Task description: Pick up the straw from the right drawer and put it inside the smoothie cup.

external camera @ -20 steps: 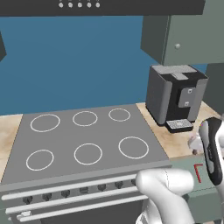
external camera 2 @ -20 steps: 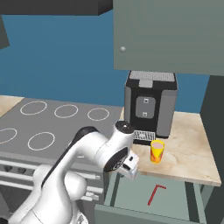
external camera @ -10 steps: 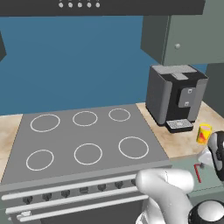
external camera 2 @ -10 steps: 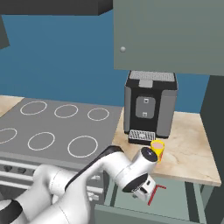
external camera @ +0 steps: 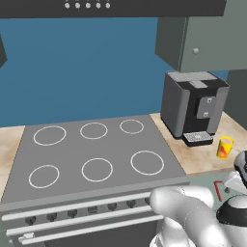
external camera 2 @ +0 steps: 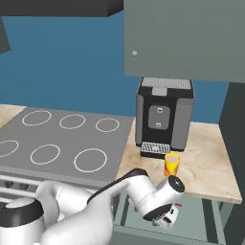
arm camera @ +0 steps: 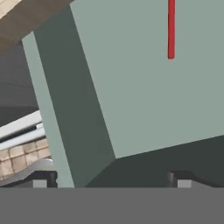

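I see claw (arm camera: 111,179) over open right drawer (arm camera: 144,87), jaws spread wide, holding nothing. Straw (arm camera: 171,28) lies flat on drawer floor, apart from fingertips. Smoothie cup (external camera 2: 172,164) upright on tabletop (external camera 2: 210,167) beside coffee machine (external camera 2: 165,117).

Matt grey-green drawer (arm camera: 144,96), smooth red straw (arm camera: 171,28), marbled stone counter (external camera 2: 210,165).

Readable text: none.
Coffee machine (external camera 2: 165,115): no legible label or brand.
Smoothie cup (external camera 2: 171,164): red-orange patch, no lettering.
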Robot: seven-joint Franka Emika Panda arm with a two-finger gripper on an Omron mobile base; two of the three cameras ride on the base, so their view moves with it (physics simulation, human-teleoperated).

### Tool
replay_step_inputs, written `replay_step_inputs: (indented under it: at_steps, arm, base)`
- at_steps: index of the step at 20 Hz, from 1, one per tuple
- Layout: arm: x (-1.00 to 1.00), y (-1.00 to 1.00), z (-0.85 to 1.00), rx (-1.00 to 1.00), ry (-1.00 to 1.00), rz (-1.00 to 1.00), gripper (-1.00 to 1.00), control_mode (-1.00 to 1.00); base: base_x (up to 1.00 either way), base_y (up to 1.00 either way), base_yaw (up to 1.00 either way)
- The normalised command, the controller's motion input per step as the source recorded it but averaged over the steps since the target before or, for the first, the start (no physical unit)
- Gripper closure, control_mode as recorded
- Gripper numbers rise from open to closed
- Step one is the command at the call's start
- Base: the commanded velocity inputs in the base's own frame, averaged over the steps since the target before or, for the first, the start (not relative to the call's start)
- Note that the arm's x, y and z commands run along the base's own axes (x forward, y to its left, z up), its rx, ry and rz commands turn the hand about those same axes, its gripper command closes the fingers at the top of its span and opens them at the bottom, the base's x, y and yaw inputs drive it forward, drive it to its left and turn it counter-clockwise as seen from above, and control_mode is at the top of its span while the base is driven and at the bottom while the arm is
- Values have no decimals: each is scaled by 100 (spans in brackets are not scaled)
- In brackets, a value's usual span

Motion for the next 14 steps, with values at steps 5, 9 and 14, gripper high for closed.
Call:
replay_step_inputs:
  at_steps: [5, 9, 14]
  arm:
    - [-7, -12, -35, 4, 0, 3, -100, -100]
    - [-32, -9, -49, 3, 0, 0, -100, -100]
    - [-92, -28, -30, 1, 0, -3, -100, -100]
  base:
    - [0, 0, 0]
    - [0, 0, 0]
    - [0, 0, 0]
